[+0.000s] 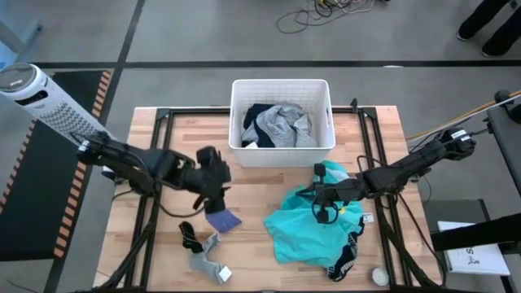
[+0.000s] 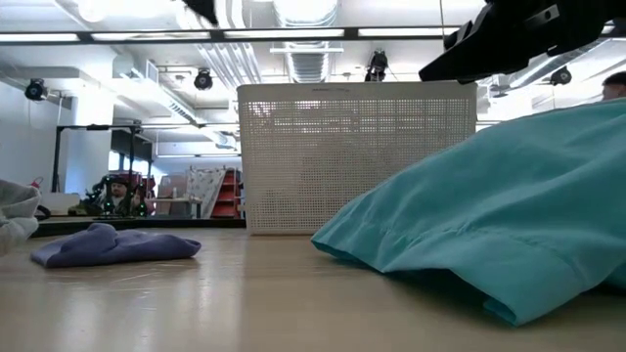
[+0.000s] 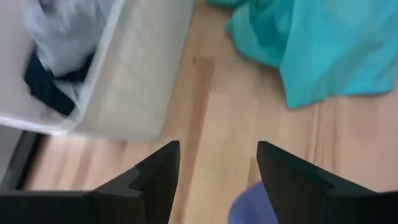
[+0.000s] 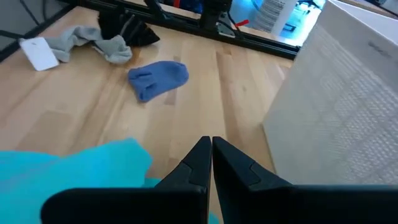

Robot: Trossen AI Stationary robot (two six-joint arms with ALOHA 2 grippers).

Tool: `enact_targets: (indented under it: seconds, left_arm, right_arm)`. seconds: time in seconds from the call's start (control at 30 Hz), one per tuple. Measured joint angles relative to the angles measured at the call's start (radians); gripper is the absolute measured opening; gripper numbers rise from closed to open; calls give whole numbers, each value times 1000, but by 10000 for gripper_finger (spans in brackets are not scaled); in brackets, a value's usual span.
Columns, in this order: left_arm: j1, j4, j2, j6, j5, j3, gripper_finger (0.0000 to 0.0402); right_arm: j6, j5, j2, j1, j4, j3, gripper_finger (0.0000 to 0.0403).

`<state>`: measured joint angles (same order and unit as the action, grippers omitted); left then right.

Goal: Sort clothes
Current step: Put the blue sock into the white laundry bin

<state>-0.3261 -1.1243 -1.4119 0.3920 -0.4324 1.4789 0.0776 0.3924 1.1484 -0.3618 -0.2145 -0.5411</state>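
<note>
Your left tool [image 1: 218,195]: fingers spread, empty, hovering over blue cloth [image 1: 223,220] on surface, near side of basket [image 1: 281,150]. Drop straight down, pinch cloth at bunched middle, lift clear before swinging. Your right tool [image 1: 324,203]: pressed together, over teal garment [image 1: 313,232], right of cloth. Socks [image 1: 201,252] wait nearer, left.

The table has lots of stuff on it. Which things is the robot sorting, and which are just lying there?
For the sorting:
teal garment
blue cloth
grey sock
black sock
grey shirt and a dark garment, already in the basket

Just lying about:
white basket
white ball
white tag
</note>
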Motion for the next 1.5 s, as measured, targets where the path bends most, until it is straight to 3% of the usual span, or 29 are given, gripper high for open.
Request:
enact_targets:
  seconds: [0.33,0.47,0.6,0.97,1.23,1.5]
  left_arm:
    - [-16,426,38,108,163,-405,170]
    - [-16,468,38,140,170,-491,155]
    - [-16,481,37,193,244,-561,149]
    - [-11,731,3,241,262,-701,202]
    - [-11,693,-43,310,263,-736,237]
    - [-14,599,-95,356,321,-739,215]
  right_arm:
    - [-34,-34,0,-12,0,2,0]
    - [-50,-35,0,-24,0,13,0]
    - [-59,-35,0,-29,1,27,0]
    - [-112,-35,0,-33,-1,39,0]
    - [-113,-35,0,-68,0,43,0]
    - [-136,-34,0,-90,0,45,0]
